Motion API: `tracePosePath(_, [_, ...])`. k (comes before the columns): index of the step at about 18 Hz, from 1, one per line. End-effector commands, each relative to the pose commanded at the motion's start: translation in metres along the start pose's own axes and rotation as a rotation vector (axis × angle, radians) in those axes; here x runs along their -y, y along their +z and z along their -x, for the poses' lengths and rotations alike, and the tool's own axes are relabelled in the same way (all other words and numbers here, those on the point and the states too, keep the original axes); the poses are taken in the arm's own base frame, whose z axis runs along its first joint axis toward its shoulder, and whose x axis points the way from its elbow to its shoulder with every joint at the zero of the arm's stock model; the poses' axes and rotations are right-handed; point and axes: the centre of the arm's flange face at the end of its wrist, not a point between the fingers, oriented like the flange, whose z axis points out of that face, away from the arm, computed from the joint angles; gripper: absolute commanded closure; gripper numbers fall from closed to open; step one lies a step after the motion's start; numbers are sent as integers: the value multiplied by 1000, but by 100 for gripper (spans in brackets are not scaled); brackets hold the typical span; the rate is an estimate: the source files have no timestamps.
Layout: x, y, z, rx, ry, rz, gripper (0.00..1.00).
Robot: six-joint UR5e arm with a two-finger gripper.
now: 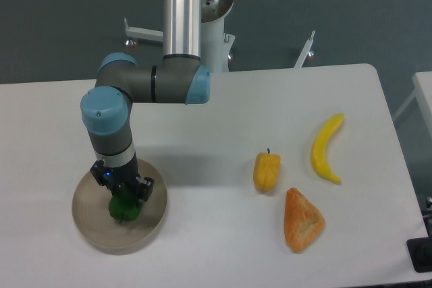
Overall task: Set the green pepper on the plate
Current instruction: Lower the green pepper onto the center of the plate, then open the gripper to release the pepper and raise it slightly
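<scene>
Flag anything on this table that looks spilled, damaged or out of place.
Nothing stands out. The green pepper hangs over the plate in the gripper. The yellow pepper, banana and orange wedge lie apart and look intact.

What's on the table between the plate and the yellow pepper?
Nothing: in the camera view, only bare white table lies between the plate and the yellow pepper.
</scene>
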Motion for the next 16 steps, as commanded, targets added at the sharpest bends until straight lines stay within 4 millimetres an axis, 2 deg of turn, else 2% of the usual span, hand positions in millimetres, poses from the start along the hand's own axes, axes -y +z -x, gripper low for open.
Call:
tracePosePath(8, [0,4,-1,0,2,0,61])
tracePosePath(13, [2,4,0,5,3,-1,39])
tracePosePath(15, [3,3,0,6,3,-4,17])
tracePosePath(16, [3,0,1,8,3,-9,13])
